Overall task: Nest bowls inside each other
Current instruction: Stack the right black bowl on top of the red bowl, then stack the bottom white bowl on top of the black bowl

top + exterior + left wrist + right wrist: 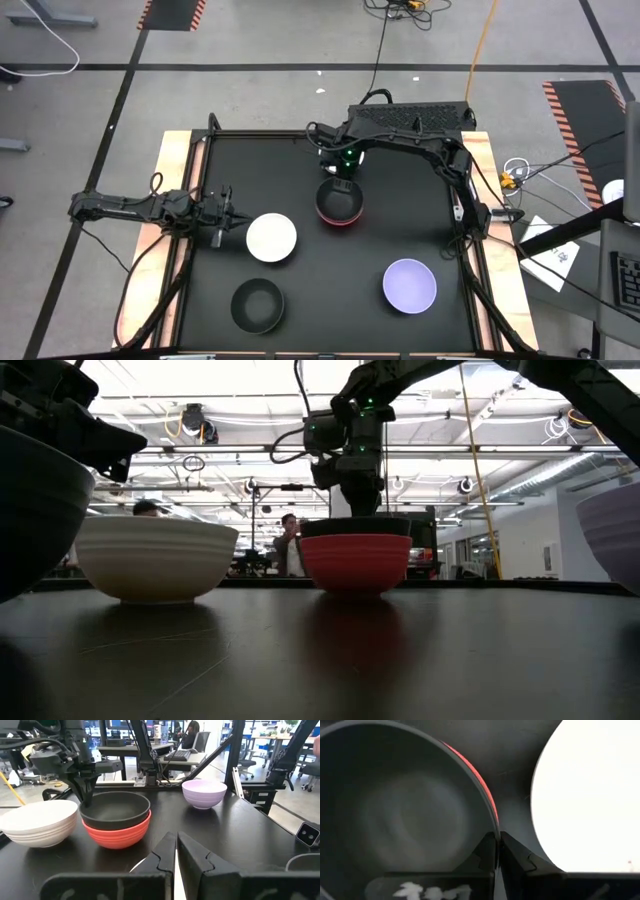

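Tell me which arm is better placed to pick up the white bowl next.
Probably the left. The left gripper, shut, hovers right beside the white round plastic bowl. The right gripper is at the rim of the black bowl nested in the red bowl, farther away.

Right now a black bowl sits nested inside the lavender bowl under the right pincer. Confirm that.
Not quite. The black bowl is nested inside the red bowl, not the lavender one. The left wrist view shows it; the lavender bowl stands apart and holds nothing. The right pincer is indeed above that nested pair.
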You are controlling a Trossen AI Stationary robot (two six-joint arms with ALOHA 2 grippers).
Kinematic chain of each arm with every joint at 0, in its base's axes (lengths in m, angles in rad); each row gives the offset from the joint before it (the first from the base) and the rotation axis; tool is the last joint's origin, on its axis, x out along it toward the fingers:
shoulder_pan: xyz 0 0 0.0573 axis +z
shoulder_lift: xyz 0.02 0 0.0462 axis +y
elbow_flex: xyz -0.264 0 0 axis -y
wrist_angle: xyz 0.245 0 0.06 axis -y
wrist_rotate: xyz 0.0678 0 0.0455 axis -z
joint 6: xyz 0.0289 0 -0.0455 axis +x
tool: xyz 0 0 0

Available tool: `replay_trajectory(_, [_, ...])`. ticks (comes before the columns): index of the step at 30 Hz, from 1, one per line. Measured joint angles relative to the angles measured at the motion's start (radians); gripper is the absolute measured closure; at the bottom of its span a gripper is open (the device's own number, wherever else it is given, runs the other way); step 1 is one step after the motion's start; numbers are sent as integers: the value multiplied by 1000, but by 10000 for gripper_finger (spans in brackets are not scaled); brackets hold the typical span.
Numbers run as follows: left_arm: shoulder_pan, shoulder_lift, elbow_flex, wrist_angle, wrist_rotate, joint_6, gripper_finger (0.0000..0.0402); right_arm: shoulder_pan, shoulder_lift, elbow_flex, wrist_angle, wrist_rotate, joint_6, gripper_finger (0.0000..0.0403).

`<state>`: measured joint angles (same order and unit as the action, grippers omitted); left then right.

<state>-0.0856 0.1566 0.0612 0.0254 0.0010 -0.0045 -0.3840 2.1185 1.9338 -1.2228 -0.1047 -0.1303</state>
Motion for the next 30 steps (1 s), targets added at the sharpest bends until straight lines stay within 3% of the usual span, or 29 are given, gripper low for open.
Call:
replay_trajectory(8, [0,0,0,0,0,-2,380,-2,-1,-46,44,-77,13,401])
replay_trajectory(18, [0,0,0,0,0,-5,380,-2,-7,-52,49,-78,9,393])
replay_trajectory(30, [0,0,0,0,0,-5,380,-1,-44,-52,64,-76,36,268])
